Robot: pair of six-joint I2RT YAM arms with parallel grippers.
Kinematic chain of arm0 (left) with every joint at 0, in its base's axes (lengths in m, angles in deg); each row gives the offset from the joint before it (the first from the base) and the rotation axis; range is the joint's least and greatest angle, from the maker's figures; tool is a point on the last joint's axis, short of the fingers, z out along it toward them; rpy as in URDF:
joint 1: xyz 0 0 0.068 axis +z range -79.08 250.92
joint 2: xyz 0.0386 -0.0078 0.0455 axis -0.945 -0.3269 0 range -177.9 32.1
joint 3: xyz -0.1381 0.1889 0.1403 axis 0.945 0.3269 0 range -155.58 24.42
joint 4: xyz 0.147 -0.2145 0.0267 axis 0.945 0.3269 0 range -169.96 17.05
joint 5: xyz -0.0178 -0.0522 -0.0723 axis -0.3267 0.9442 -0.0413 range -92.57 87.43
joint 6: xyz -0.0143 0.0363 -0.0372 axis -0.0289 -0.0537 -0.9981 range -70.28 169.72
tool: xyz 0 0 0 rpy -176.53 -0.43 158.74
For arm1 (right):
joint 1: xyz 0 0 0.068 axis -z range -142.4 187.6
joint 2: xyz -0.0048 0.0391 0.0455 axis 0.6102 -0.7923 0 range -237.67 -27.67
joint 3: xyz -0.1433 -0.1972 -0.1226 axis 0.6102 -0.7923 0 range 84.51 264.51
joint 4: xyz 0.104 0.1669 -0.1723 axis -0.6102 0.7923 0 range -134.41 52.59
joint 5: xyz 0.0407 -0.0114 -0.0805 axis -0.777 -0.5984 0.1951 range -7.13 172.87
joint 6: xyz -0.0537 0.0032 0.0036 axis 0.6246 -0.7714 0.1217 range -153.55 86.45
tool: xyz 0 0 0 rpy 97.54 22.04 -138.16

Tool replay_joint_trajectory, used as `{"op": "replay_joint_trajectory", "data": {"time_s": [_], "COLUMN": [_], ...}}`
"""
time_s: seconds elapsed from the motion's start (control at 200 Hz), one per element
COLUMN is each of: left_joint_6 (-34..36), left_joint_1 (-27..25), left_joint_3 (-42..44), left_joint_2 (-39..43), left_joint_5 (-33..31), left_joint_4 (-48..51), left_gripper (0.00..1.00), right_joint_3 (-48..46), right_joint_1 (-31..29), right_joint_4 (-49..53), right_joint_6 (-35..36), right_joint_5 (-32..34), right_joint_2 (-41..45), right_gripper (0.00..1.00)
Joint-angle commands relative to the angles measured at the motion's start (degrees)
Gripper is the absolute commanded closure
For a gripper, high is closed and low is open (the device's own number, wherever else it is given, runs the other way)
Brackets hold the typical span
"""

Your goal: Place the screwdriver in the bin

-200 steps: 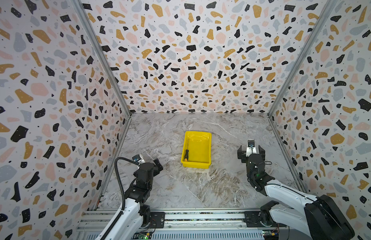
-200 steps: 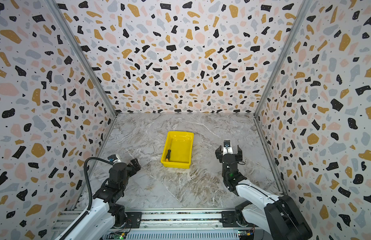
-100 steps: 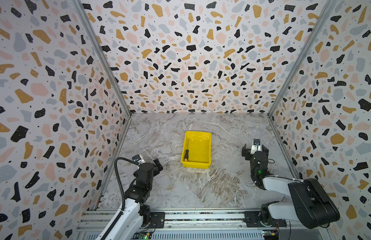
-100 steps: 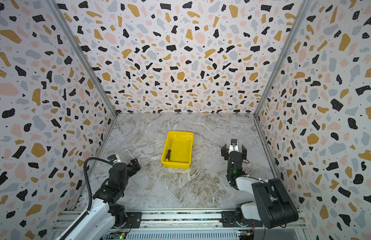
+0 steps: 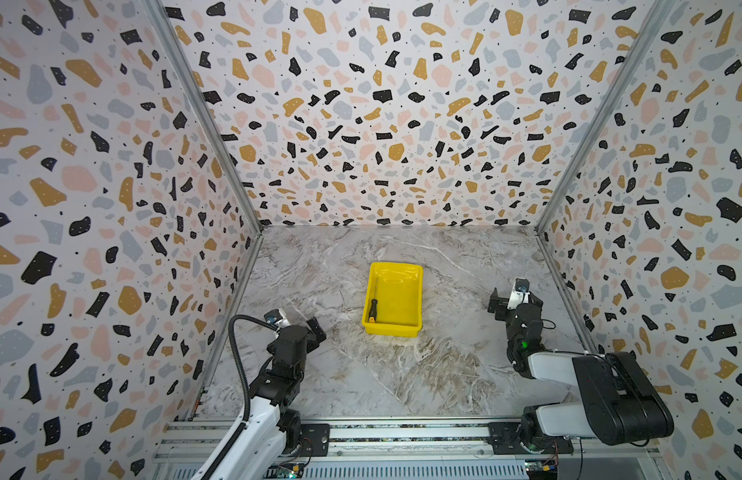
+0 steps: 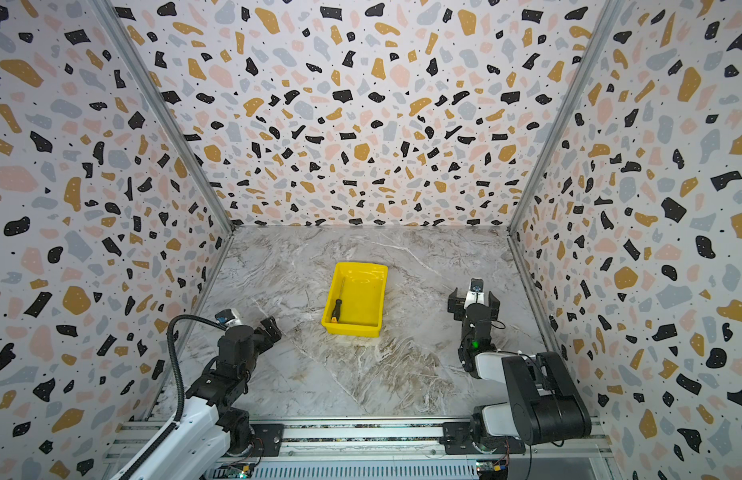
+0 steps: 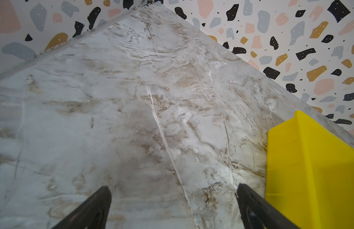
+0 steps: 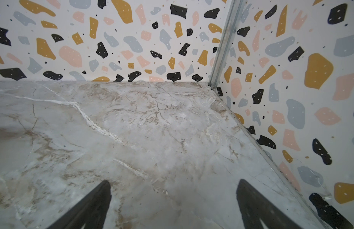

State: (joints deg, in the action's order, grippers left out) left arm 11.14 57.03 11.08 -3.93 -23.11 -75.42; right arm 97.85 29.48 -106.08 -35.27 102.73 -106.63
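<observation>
The yellow bin (image 5: 396, 266) (image 6: 363, 267) stands mid-table in both top views. Inside it, along its left wall, lies the screwdriver (image 5: 373, 306) (image 6: 337, 307), black handle toward the front and thin shaft pointing back. My left gripper (image 5: 307, 323) (image 6: 262, 328) hovers open left of the bin's front corner, with nothing between its fingers (image 7: 173, 187); the bin's outer wall (image 7: 311, 168) fills that view's edge. My right gripper (image 5: 514, 301) (image 6: 473, 300) is open and empty near the right wall, well apart from the bin; under it (image 8: 174, 182) is bare marble.
Terrazzo-patterned walls close in the marble table on three sides, and the right wall (image 8: 291, 119) runs close beside my right gripper. A metal rail (image 5: 402, 432) with both arm bases runs along the front edge.
My right arm has folded back toward its base, and its gripper has shifted a little toward the right wall. The left arm, bin and screwdriver have not moved.
</observation>
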Motion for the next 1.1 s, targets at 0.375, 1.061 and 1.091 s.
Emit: {"op": "replay_joint_trajectory", "data": {"time_s": [0.375,1.061,1.091], "left_joint_6": [-0.3,14.4,17.6], "left_joint_1": [0.2,0.2,0.2], "left_joint_3": [0.6,-11.1,-10.6], "left_joint_2": [0.0,-12.0,-12.9], "left_joint_5": [-0.9,-21.4,-21.9], "left_joint_4": [-2.1,-14.7,-17.7], "left_gripper": [0.0,0.0,0.0], "right_joint_3": [-4.0,-2.8,-2.9], "right_joint_1": [0.5,0.6,0.6], "right_joint_4": [-17.8,-13.0,-13.0], "right_joint_6": [1.8,1.3,1.3], "right_joint_5": [-5.5,-5.8,-5.8], "right_joint_2": [-7.9,-6.6,-6.6], "right_gripper": [0.01,0.01,0.01]}}
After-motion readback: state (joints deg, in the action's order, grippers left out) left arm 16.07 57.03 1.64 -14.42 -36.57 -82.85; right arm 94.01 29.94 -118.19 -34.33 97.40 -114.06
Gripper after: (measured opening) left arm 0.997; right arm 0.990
